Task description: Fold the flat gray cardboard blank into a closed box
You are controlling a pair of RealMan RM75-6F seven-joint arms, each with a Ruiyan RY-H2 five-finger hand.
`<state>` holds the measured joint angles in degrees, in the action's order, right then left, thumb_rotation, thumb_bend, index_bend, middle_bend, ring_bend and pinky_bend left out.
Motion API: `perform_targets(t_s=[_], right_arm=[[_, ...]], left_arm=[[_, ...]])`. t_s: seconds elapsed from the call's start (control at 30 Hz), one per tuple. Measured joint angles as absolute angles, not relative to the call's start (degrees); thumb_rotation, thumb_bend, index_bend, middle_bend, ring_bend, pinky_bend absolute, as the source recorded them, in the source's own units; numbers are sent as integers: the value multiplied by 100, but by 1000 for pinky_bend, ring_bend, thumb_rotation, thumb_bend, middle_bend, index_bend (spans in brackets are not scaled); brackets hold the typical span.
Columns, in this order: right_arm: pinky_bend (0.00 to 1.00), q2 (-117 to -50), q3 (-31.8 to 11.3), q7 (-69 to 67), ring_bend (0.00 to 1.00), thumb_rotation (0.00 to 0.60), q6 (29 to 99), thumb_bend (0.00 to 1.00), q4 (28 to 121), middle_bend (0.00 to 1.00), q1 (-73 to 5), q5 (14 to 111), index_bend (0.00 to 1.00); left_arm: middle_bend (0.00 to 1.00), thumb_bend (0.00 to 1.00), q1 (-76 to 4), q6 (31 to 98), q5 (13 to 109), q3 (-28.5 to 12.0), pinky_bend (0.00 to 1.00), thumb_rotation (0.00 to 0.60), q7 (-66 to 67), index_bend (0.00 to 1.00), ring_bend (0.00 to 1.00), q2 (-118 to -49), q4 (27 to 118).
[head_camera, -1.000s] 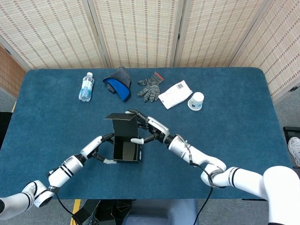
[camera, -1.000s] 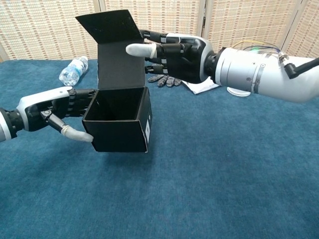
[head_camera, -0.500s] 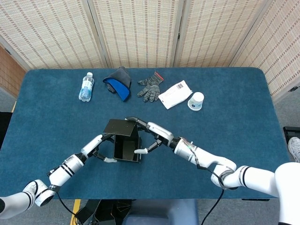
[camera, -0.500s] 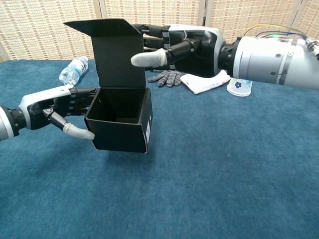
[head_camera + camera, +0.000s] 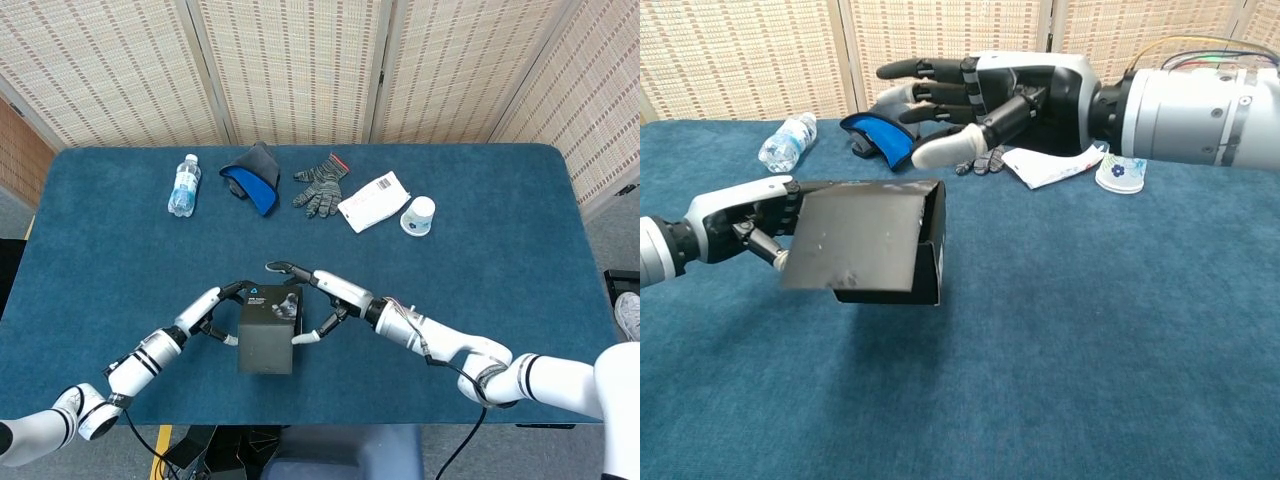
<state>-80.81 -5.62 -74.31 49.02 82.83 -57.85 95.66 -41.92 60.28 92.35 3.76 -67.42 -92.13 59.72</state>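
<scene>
The dark box (image 5: 268, 330) sits on the blue tabletop (image 5: 500, 250) near its front edge, between the two hands. Its lid flap lies folded down over the top and slopes out past the front wall. The left hand (image 5: 755, 215) grips the box's left side, fingers against the wall. The right hand (image 5: 980, 100) hovers just above and behind the box with its fingers spread, holding nothing. Along the far side of the tabletop lie a water bottle (image 5: 184, 185), a blue-lined cap (image 5: 252, 178), a gray glove (image 5: 320, 184), a white packet (image 5: 373, 201) and a paper cup (image 5: 418, 215).
</scene>
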Motion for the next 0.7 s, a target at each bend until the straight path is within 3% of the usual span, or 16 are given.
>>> perform_targets(t_s=[0.27, 0.53, 0.7], right_arm=[[113, -8245, -673, -5952, 53, 600, 4396, 75, 8359, 97, -5947, 9015, 0], [177, -8501, -806, -3175, 95, 600, 4146, 63, 8586, 160, -6020, 7961, 19], [211, -8713, -820, -1207, 102, 600, 4239, 63, 8794, 175, -6058, 7020, 71]], left_arm=[[313, 77, -4198, 5709, 8934, 228, 288, 600, -6153, 271, 168, -9325, 6056], [313, 77, -4152, 5522, 8680, 67, 288, 600, -5762, 253, 168, -9596, 5929], [271, 77, -4106, 5449, 8539, -28, 288, 600, -5547, 165, 156, -9676, 5898]])
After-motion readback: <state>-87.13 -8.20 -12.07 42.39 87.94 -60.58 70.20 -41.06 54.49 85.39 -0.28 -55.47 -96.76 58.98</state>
